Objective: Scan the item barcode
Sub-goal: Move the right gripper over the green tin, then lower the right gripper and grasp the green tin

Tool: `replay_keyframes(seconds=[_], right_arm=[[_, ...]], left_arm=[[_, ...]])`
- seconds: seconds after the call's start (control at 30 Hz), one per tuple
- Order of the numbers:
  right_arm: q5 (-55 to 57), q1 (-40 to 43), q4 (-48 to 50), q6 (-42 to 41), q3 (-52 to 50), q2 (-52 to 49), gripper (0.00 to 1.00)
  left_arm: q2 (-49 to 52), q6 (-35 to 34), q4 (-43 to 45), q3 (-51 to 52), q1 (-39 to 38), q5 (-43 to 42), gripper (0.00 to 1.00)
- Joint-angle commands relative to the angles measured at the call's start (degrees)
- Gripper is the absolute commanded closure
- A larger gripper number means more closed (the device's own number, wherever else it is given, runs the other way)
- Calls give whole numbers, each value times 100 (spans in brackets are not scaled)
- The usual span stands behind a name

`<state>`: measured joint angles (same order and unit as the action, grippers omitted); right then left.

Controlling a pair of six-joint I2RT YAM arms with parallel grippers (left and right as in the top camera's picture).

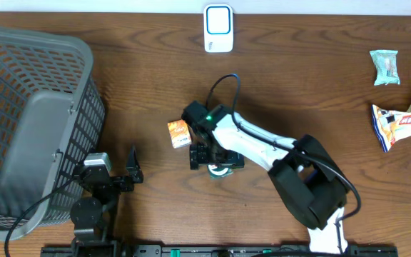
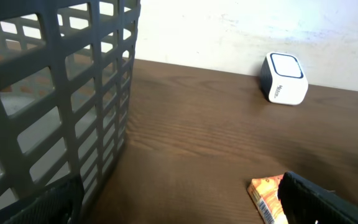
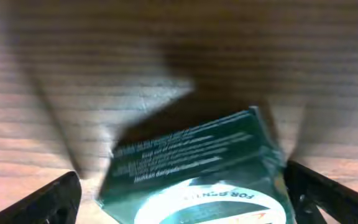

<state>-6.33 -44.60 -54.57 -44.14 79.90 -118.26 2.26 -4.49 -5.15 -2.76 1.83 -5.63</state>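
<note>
Right tool point(image 3: 182, 180): jaws wide open, nothing held. It hangs straddling the green box point(image 3: 191, 155), one finger on each side and not touching it that I can see. The box lies flat on the table point(image 3: 166, 50), skewed to my jaw line, one corner toward 1 o'clock.

Risks from here:
- Skew: if I close as is, the fingers likely meet corners, not flat sides. The box may twist or squirt out.
- Barcode: can't tell which face carries it. I only see small print and part of a round label. My fingers may end up covering it, or it may be on the underside.
- Orange packet point(image 1: 179, 133) sits close at 10 o'clock of the tool. A sloppy descent or lift could knock it.
- Scanner point(image 1: 218, 28) is well apart at 12 o'clock, so a weak grip has a long carry in which to slip.

Left tool point(image 1: 116, 173): fully open, empty, parked beside the basket point(image 1: 41, 43) at 9 o'clock.
</note>
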Motion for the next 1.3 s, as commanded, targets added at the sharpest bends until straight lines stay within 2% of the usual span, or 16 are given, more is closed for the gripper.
replay_keyframes(seconds=[0.0, 0.13, 0.33, 0.5, 0.63, 0.8, 0.97, 1.03, 1.1, 1.13, 1.27], right_arm=[[-17, -9, 516, -105, -544, -315, 10], [39, 9, 625, 48, -608, -315, 20], [42, 48, 597, 411, -608, -315, 27], [118, 181, 501, -275, -608, -315, 35], [164, 411, 479, -1123, -599, -315, 30], [153, 584, 120, -1078, -437, -308, 26], [153, 553, -90, -306, -328, -105, 20], [162, 501, -181, -267, -328, 15, 17], [173, 437, -223, -282, -328, 107, 13], [170, 409, -234, -393, -328, 138, 1], [173, 328, -437, -1158, -330, 146, 1]], left_arm=[[-4, -48, -127, 120, 9, -28, 2], [-4, -48, -127, 120, 9, -28, 2], [-4, -48, -127, 120, 9, -28, 2], [-4, -48, -127, 120, 9, -28, 2], [-4, -48, -127, 120, 9, -28, 2], [-4, -48, -127, 120, 9, -31, 2], [-4, -48, -127, 120, 9, -28, 2], [-4, -48, -127, 120, 9, -28, 2], [-4, -48, -127, 120, 9, -28, 2], [-4, -48, -127, 120, 9, -28, 2], [-4, -48, -127, 120, 9, -31, 2]])
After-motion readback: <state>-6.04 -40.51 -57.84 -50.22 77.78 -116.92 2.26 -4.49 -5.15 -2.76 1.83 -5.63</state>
